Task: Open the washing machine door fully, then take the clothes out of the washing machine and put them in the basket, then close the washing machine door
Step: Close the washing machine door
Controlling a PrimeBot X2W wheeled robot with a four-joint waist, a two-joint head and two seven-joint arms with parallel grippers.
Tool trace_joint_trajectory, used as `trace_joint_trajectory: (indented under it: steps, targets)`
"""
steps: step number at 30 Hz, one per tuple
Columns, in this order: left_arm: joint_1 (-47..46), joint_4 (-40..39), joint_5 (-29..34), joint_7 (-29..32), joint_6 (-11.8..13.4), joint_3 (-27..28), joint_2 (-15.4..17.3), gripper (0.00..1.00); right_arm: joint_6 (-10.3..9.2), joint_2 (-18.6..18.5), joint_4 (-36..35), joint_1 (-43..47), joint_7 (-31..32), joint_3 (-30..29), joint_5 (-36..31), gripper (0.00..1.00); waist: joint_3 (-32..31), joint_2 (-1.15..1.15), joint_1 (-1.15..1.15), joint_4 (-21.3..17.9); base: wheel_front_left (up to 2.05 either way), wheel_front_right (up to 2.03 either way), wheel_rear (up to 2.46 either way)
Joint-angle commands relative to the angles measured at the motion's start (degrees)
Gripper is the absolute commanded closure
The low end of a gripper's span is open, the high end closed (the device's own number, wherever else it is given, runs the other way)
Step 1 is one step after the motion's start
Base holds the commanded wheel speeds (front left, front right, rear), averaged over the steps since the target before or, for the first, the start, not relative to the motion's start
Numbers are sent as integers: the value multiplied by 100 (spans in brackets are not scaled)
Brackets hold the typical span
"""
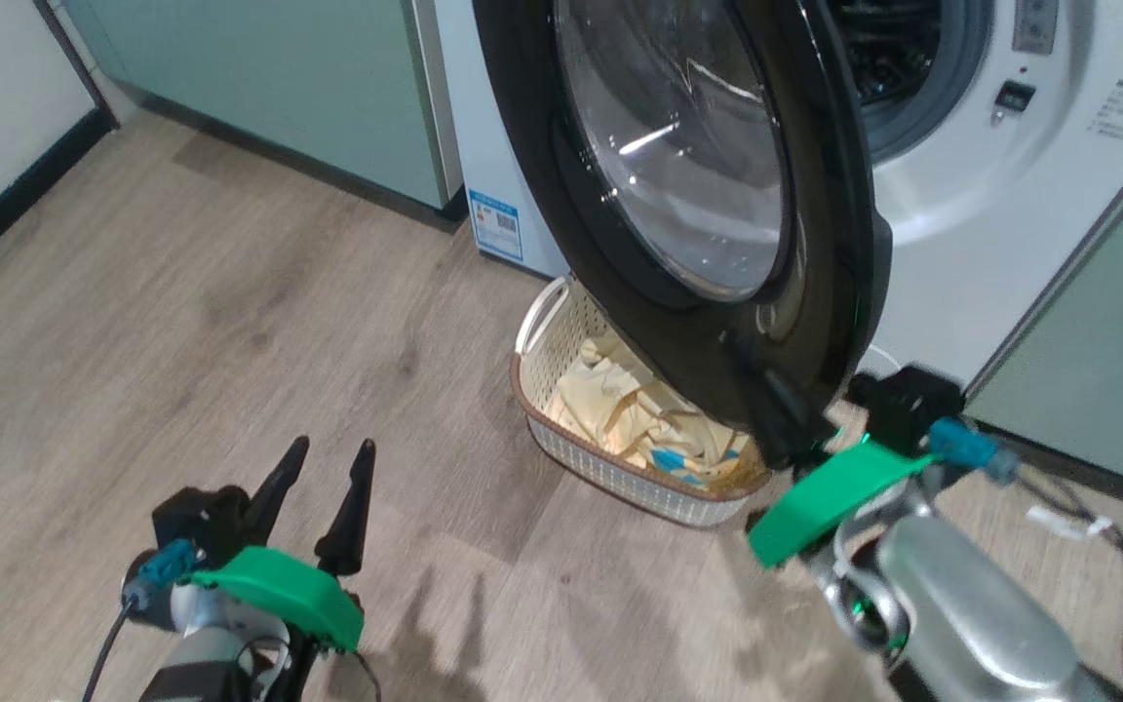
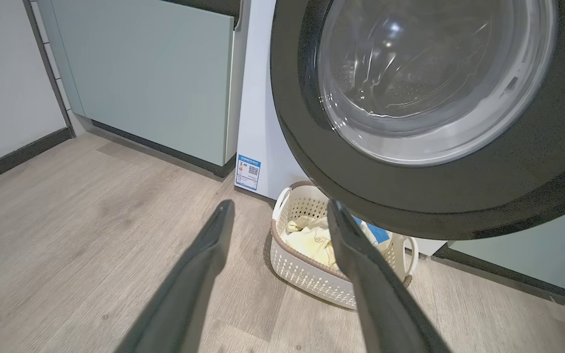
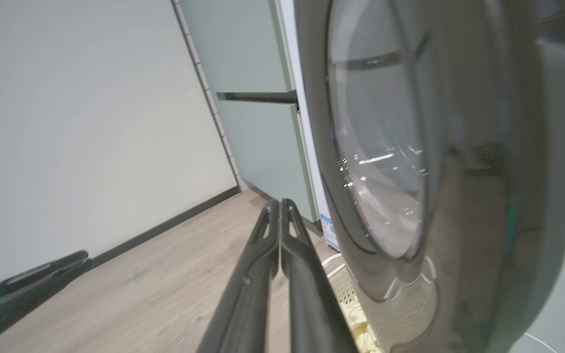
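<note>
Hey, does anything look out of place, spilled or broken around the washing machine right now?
Nothing looks spilled or broken. The clothes lie inside the basket, none on the floor. The washing machine door stands open, its lower rim hanging over the basket, with the shut right gripper close by that rim.

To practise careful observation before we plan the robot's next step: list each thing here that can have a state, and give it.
washing machine door: open, swung outward
clothes: lying in the basket
basket: upright on the floor, holding clothes
left gripper: open, empty
right gripper: shut, nothing between its fingers
</note>
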Motion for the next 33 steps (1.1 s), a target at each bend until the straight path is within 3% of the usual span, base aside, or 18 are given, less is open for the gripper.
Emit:
trace_joint_trajectory:
  steps: [1,19,33]
  targets:
    - [-280,-187,-14,-60,-4,188,51,0,25,79,-151,-264,-38,-56,-15,100,89,0,-1,-19,0,0,0]
    - [-509,-277,-44,-60,-4,146,-80,0,25,80,287,-847,-38,-1089,-327,100,583,0,-1,-93,0,0,0]
    - [-959,-445,-33,-60,-4,221,-271,0,25,81,1119,-2114,-38,-2190,-888,100,1432,0,-1,-179,0,0,0]
